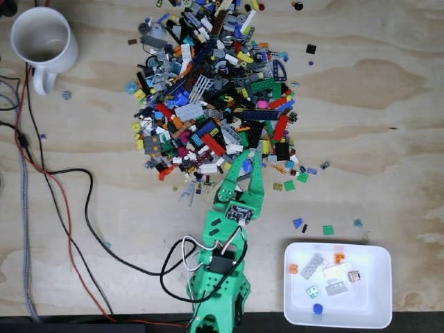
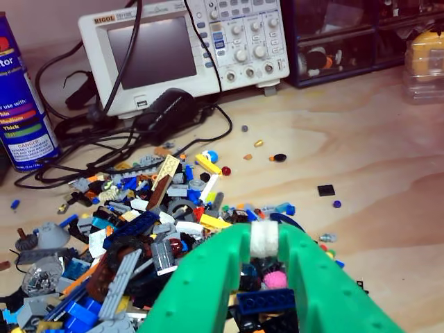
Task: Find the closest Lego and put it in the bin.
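nearest camera: gripper [image 2: 263,243]. In the wrist view its two green fingers fill the bottom edge and converge on a white pad at the tips.
jaws: tips look close together, with a narrow dark slot behind them. They are fully together, not pinching a small piece.
gripper position: in the fixed view the gripper [image 1: 248,158] has its tips at the near edge of the brick pile [image 1: 208,90].
Lego position: the Lego [image 1: 313,292] lies inside the bin [image 1: 378,316], in its lower left part, flat on the floor.
key relation: in the fixed view the Lego is behind the jaws and off to their right, back towards the arm's base and well apart from the tips. The jaws point away from it, into the pile.
long axis: none to speak of. The piece is squarish, so approach angle should matter little.
Lego look: tiny, light green, with a pale spot in the middle, smaller than the grey plates [image 1: 312,266] near it.
just beside: small round blue piece [image 1: 318,309], on the side farther from the jaws.
bin vs jaws: to the right of the arm, behind the tips.
farther out: darker green tile [image 1: 327,229] on bare wood between the bin and the pile.
judgement: with this piece in the bin, the placing looks done. Any further pick would start from the pile edge ahead of the jaws.
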